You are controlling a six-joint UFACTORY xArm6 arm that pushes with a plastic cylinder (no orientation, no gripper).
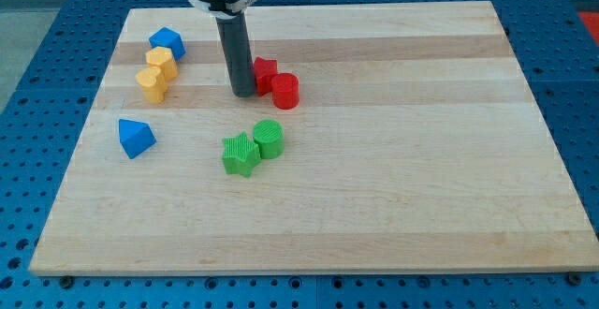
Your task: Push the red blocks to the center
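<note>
Two red blocks sit together just above the board's middle: a red star-like block and a red cylinder touching it on its lower right. My dark rod comes down from the view's top, and my tip rests on the board right against the left side of the red star-like block.
A green star block and a green cylinder lie below the tip. Two yellow blocks and a blue block lie at upper left. A blue wedge lies at left. The wooden board rests on a blue pegboard.
</note>
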